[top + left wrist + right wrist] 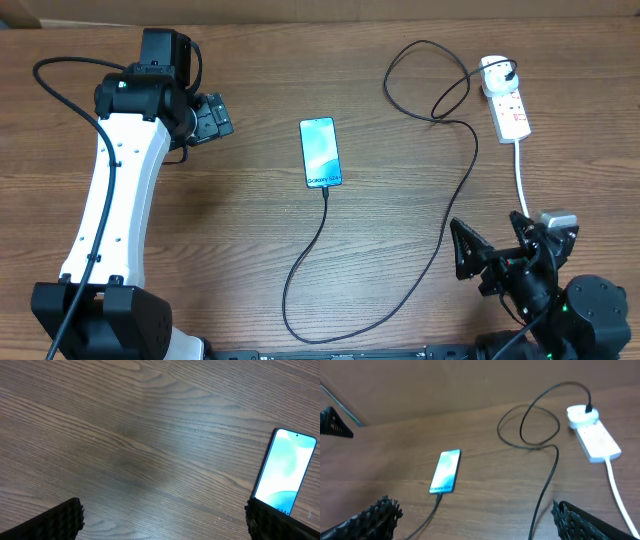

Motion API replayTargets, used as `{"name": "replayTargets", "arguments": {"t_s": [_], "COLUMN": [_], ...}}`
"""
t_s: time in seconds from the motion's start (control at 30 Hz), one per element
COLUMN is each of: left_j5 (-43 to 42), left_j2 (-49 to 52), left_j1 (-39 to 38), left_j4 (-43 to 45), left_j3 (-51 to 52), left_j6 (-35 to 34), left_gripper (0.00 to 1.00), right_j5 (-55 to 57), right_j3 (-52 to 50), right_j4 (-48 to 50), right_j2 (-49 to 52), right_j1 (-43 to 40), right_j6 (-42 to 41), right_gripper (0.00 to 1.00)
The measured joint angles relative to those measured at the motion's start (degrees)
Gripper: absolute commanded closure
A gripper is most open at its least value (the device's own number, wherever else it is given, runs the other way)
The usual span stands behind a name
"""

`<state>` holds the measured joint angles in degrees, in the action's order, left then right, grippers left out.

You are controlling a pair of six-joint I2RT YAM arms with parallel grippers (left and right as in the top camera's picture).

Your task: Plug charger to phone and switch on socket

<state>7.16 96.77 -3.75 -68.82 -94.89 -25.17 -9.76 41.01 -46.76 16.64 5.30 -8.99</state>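
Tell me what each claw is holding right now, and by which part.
Nothing is held. The left claw and the right claw both stand open and empty, clear of the phone and the charger.

Seemingly a robotics lab: robot arms (115, 190) at a wood-grain table (230, 210), with a plain brown backdrop (445, 385).
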Motion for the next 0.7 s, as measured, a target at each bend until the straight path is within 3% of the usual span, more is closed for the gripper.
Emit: {"name": "replayTargets", "arguments": {"t_s": [0.33,0.7], "left_j5": [0.0,0.0], "left_j2": [0.0,0.0], "left_j1": [0.0,0.0], "left_j4": [0.0,0.0], "left_j3": [0.0,0.0], "left_j6": [0.0,0.0], "left_gripper": [0.00,0.01], "right_j5": [2.8,2.9], "right_j3": [-8.3,-21.8], "right_j4": [15.0,24.1], "right_j2": [-1.8,-12.7], "right_j1": [0.0,0.0], "right_j6": [0.0,0.0], "right_gripper": [0.00,0.00]}}
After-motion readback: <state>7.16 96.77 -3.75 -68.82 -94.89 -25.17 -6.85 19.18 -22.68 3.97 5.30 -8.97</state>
